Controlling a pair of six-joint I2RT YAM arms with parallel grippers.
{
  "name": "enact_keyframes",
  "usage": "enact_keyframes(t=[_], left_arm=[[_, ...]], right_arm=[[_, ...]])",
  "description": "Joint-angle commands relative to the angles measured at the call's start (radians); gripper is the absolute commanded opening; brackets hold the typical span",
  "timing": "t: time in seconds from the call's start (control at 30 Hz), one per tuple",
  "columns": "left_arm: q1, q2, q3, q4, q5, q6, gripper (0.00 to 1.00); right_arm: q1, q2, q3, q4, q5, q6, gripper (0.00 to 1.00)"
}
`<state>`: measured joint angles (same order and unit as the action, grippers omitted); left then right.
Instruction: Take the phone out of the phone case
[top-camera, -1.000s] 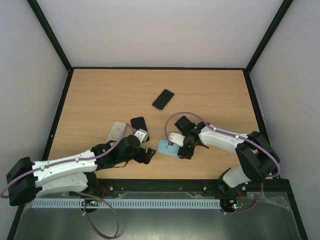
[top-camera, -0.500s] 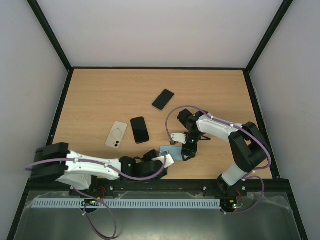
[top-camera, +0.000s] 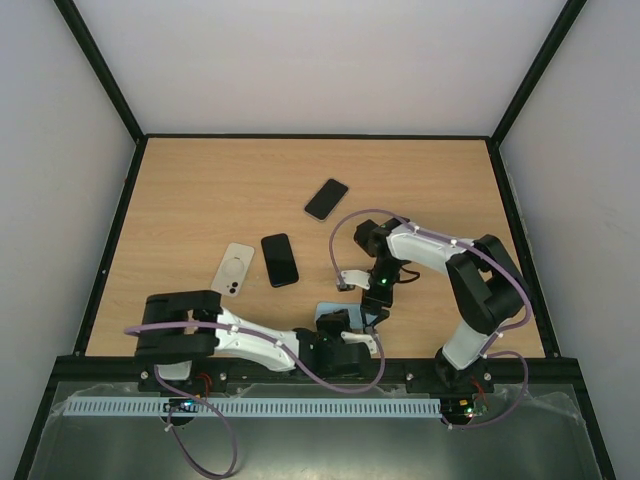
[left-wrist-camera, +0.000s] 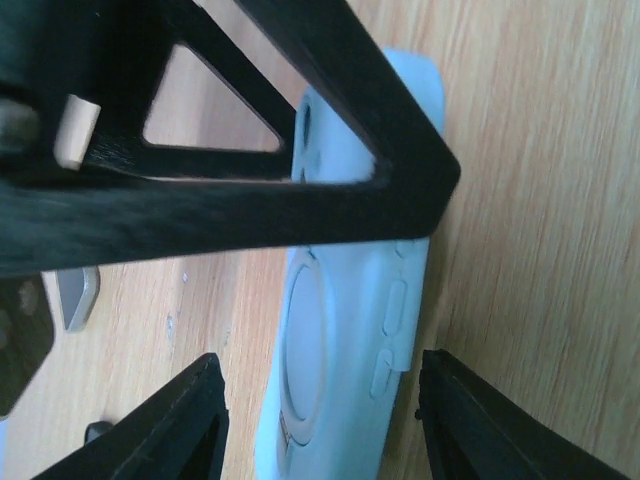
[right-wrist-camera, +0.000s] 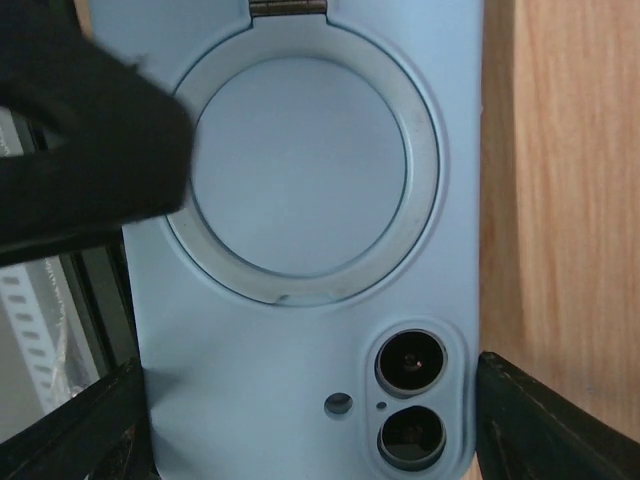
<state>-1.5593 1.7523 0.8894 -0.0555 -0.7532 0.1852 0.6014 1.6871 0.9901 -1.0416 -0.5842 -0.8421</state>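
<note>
Phone case (right-wrist-camera: 300, 250), light blue, is held tilted, back-up, just over the table (top-camera: 200, 190) by the near edge. Right gripper (right-wrist-camera: 305, 430) I read as clamped across its sides. Left gripper (left-wrist-camera: 315, 420) straddles it, jaws parted, gap showing.

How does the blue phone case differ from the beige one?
Colour: the blue case is light blue, the beige case cream.
Grip: the right pincer holds the blue case by its sides and the left pincer stands open around it; the beige case lies free.
Place: the blue case is by the near edge, the beige case further in, beside a black phone.
Both are back up and carry a round ring.
</note>
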Motion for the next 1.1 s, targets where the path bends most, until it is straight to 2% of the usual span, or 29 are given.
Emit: enact_keyframes(t=[0.0, 0.07, 0.13, 0.27, 0.33, 0.4, 0.43, 0.5, 0.73, 0.93, 1.07], left_arm=[[-0.006, 0.042, 0.023, -0.026, -0.063, 0.073, 0.51], [-0.005, 0.067, 0.028, -0.026, -0.103, 0.09, 0.45], [-0.005, 0.1, 0.04, -0.034, -0.149, 0.1, 0.33], [-0.005, 0.151, 0.068, -0.056, -0.199, 0.094, 0.15], [-0.005, 0.143, 0.063, -0.045, -0.191, 0.079, 0.1], [-0.005, 0.113, 0.05, -0.024, -0.174, 0.061, 0.06], [-0.005, 0.092, 0.042, -0.016, -0.163, 0.05, 0.04], [-0.001, 0.042, 0.033, -0.019, -0.133, 0.011, 0.03], [0.075, -0.198, -0.022, -0.05, 0.066, -0.223, 0.02], [0.232, -0.519, -0.218, 0.152, 0.384, -0.413, 0.03], [0.366, -0.685, -0.317, 0.303, 0.585, -0.583, 0.04]], right_arm=[[-0.003, 0.013, 0.02, -0.082, -0.042, -0.02, 0.62], [-0.003, 0.016, 0.021, -0.084, -0.045, -0.02, 0.62], [-0.003, 0.02, 0.026, -0.089, -0.048, -0.021, 0.62], [-0.004, 0.022, 0.033, -0.097, -0.06, -0.023, 0.61], [-0.004, 0.018, 0.035, -0.099, -0.066, -0.023, 0.62], [-0.003, 0.006, 0.036, -0.099, -0.069, -0.023, 0.69], [-0.004, -0.008, 0.035, -0.098, -0.071, -0.022, 0.76], [-0.008, -0.041, 0.045, -0.104, -0.081, -0.026, 0.99], [-0.077, -0.182, 0.19, -0.175, -0.267, -0.05, 0.98], [-0.196, -0.268, 0.269, -0.14, -0.468, 0.002, 0.97], [-0.291, -0.375, 0.191, 0.013, -0.62, 0.127, 0.98]])
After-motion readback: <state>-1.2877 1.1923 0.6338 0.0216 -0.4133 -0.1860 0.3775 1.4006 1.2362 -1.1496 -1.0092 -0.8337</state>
